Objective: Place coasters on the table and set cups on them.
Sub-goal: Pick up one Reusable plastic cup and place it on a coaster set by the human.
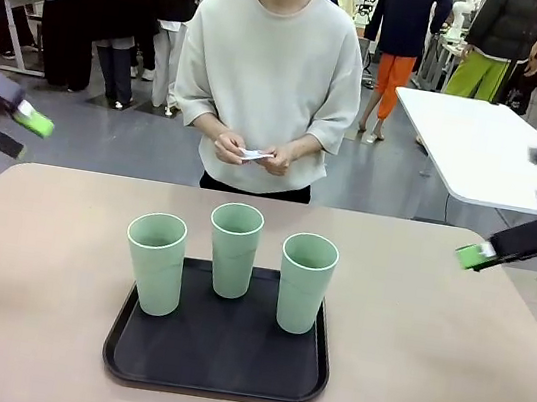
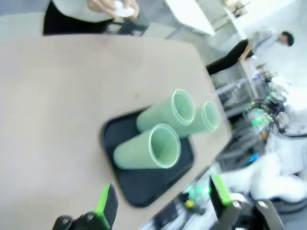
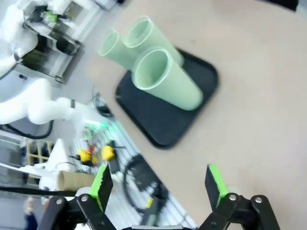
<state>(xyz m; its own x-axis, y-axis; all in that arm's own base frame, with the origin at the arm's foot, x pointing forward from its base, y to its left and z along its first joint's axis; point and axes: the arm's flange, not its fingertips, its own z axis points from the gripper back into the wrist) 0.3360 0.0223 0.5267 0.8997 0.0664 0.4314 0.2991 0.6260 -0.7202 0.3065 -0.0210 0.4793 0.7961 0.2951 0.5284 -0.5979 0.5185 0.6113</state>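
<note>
Three pale green cups stand upright on a black tray in the middle of the tan table. Across the table a person holds small white coasters in both hands at waist height. My left gripper hovers open at the far left, high above the table. At the right my right gripper also hangs open in the air. The left wrist view shows the open gripper off to the side of the cups and the coasters. Well to the left of the open right gripper lie the cups and tray.
A white rectangular table stands behind on the right. Several people stand farther back in the room. Bare tan tabletop lies to the left, right and far side of the tray.
</note>
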